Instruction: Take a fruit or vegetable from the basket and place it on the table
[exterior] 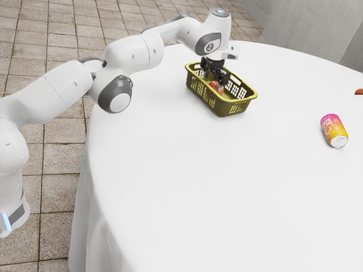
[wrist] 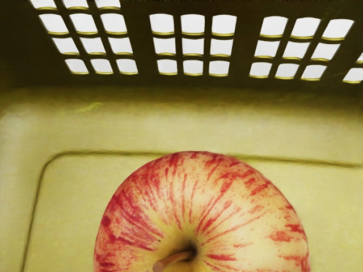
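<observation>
I count one table point(exterior: 198, 192), one basket point(exterior: 231, 107), one apple point(wrist: 201, 212), one can point(exterior: 333, 130), one cut-off reddish-brown thing point(exterior: 359, 92).

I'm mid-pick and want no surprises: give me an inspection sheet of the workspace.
Surface: round table under a smooth white cloth
Job's things: red-striped apple in the olive-yellow basket
Clutter: pink-and-yellow can lying on its side; reddish-brown object, cut off at the exterior view's right edge, unidentified
Gripper: gripper lowered into the basket at the apple; grip unclear
Cables: nothing seen
Surroundings: tiled floor, grey wall
</observation>
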Action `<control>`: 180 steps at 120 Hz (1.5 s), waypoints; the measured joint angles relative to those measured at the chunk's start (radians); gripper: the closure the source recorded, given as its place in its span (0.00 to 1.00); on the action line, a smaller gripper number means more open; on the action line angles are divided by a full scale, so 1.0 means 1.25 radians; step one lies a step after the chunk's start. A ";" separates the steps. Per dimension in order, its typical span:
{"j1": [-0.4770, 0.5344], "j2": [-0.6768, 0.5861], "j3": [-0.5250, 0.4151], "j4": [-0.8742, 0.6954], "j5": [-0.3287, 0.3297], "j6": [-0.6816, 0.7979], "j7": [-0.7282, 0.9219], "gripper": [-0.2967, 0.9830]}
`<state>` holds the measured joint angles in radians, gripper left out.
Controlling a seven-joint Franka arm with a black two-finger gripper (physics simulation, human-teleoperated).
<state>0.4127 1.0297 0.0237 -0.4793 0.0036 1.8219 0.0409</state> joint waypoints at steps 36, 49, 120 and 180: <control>-0.001 0.033 -0.008 -0.001 -0.002 0.058 0.000 0.23; -0.001 0.035 -0.008 -0.006 -0.002 0.072 0.001 0.23; 0.000 0.042 -0.020 -0.014 -0.002 0.091 -0.002 0.46; -0.032 -0.170 -0.018 -0.123 0.023 0.046 -0.005 0.50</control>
<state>0.3726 0.8175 0.0007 -0.6331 0.0330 1.8793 0.0348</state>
